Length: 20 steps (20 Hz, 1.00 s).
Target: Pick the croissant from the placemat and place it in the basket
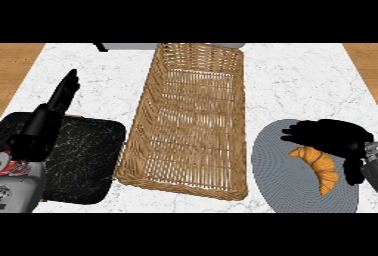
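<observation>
While the right hand (pixel 328 134) hovers over the far part of the placemat (pixel 284 175), its fingers (pixel 294 133) are spread and point left, pinching nothing. A dark part, likely the thumb (pixel 354 171), hangs just right of the croissant (pixel 319 167). Contact between hand and croissant: can't tell.

Croissant: golden-brown crescent, ridged, lying on the placemat towards its right side. The far tip sits just under the fingers and the near tip points to the counter's near edge.

Placemat: grey oval with a fine woven texture, at the near-right corner of the counter (pixel 295 70).

Left hand (pixel 46 122): at the counter's left edge, forearm coming up from the near-left corner. Fingers are straight, pressed together and pointing to the far edge. It holds nothing.

Basket (pixel 181 187): long rectangular wicker with an open-weave floor and a thick braided rim. It runs from the far edge to near the front, mid-counter, just left of the placemat, with a narrow strip of marble between them.

Black board (pixel 85 155): rounded corners, white veining, near-left corner, partly under the left forearm and close beside the basket's near-left corner.

Counter top is white marble with grey veins.
</observation>
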Motion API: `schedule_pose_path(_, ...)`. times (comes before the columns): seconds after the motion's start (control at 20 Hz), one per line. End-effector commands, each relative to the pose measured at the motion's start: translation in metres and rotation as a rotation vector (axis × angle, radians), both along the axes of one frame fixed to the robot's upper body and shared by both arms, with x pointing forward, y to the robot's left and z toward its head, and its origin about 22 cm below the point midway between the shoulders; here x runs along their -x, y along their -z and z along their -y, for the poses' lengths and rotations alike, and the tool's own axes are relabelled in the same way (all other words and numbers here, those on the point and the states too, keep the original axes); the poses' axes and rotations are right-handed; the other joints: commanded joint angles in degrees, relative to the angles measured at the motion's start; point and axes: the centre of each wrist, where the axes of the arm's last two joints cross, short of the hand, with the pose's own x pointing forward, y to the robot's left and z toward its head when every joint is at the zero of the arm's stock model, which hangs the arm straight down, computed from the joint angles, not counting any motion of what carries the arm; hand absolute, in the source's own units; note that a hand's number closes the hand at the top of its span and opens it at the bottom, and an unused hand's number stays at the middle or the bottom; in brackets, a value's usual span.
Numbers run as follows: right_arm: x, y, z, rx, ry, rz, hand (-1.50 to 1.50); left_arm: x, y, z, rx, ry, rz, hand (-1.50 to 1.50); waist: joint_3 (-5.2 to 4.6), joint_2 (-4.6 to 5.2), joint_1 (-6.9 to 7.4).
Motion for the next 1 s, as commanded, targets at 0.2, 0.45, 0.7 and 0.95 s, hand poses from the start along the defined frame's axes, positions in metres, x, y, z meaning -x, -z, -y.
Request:
schedule_pose_path(0.2, 0.006, 0.038, 0.003, -0.048, 0.009, -0.021, -1.50, -0.001, 0.009, -0.007, 0.003, -0.005, -0.001, 0.00, -0.01, 0.01, -0.01)
schedule_pose_path(0.45, 0.012, 0.028, 0.015, -0.035, 0.016, -0.026, -1.50, -0.010, 0.015, -0.008, 0.010, -0.008, -0.015, 0.00, -0.02, -0.02, -0.27)
schedule_pose_path(0.7, 0.018, 0.040, 0.007, -0.035, -0.009, -0.039, -1.50, 0.007, 0.006, 0.001, 0.007, -0.017, -0.015, 0.00, -0.02, -0.08, -0.15)
schedule_pose_path(0.95, 0.008, 0.060, 0.017, -0.004, 0.025, -0.028, -1.50, -0.003, 0.009, -0.007, 0.011, -0.004, 0.007, 0.00, -0.01, 0.01, -0.08)
